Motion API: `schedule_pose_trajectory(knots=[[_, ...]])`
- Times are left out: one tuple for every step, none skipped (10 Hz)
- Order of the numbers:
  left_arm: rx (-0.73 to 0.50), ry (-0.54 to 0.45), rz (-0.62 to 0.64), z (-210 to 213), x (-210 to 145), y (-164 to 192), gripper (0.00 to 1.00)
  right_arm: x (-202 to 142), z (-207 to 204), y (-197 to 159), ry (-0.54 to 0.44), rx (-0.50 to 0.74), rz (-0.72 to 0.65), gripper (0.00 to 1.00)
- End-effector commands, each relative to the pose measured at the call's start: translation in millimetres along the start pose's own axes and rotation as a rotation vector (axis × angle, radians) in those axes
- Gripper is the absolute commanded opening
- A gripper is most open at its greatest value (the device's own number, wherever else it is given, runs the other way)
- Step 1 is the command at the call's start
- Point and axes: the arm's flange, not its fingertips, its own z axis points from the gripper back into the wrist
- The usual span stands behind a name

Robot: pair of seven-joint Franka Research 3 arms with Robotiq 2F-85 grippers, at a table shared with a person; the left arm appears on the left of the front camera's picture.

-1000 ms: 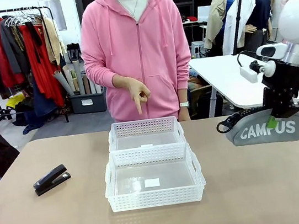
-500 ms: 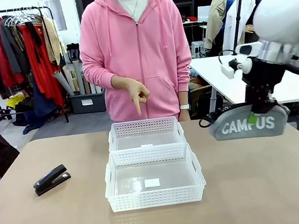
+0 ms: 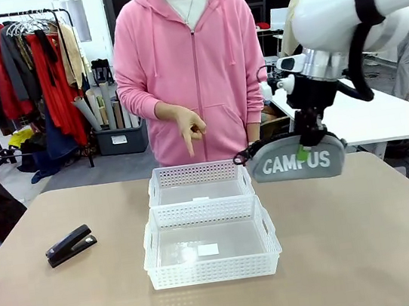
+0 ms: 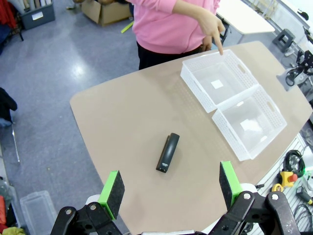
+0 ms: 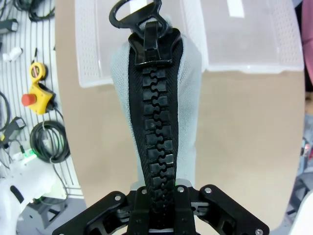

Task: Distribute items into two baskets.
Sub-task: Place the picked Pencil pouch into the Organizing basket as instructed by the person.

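Closest to the robot, the near basket [image 3: 213, 270] is sitting empty apart from its little white label. The stapler [image 3: 70, 245] is lying well off to its left on the table [image 3: 371, 251] and hasn't budged over the last second. The left end effector [image 4: 169, 188] is hanging high and back from that stapler with its green pads spread wide and nothing between them, so it isn't doing any work yet.

All the action is happening on the right. The right end effector [image 3: 305, 152] is clamping the pouch [image 3: 295, 163] by its top edge, along the zip, and has been carrying it in. A second ago the pouch was way out at the right side of the table. Now it's hanging clear of the table just beside the right end of the far basket [image 3: 196, 173], not quite over it. In the right wrist view its black ring end is reaching toward the baskets' rims.

Further back, the person's hand [image 3: 188, 125] is pointing a finger down at the far basket, same as before. I'm guessing that's the target, so the drop is getting close: a bit more leftward travel, then lowering and letting go. The stapler is still waiting its turn.
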Motion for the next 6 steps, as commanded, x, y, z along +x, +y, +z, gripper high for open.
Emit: schedule_pose_trajectory(knots=[[-0.014, -0.011, -0.011, -0.8, -0.7, 0.6, 1.00, 20.3, 3.7, -11.2, -0.036, -0.003, -0.017, 0.00], [-0.014, -0.011, -0.011, -0.8, -0.7, 0.6, 1.00, 30.3, 3.1, -15.2, -0.045, -0.024, -0.017, 0.00], [-0.014, -0.011, -0.011, -0.8, -0.7, 0.6, 1.00, 44.1, 1.0, -19.3, -0.042, -0.031, -0.001, 0.00], [-0.014, -0.011, -0.011, -0.8, -0.7, 0.6, 1.00, 56.9, -3.1, -24.9, -0.035, -0.030, 0.007, 0.00], [-0.014, -0.011, -0.011, -0.8, -0.7, 0.6, 1.00, 66.8, -7.0, -30.9, -0.028, -0.025, 0.011, 0.00], [-0.014, -0.011, -0.011, -0.8, -0.7, 0.6, 1.00, 77.2, -10.4, -38.8, -0.033, -0.025, 0.015, 0.00]])
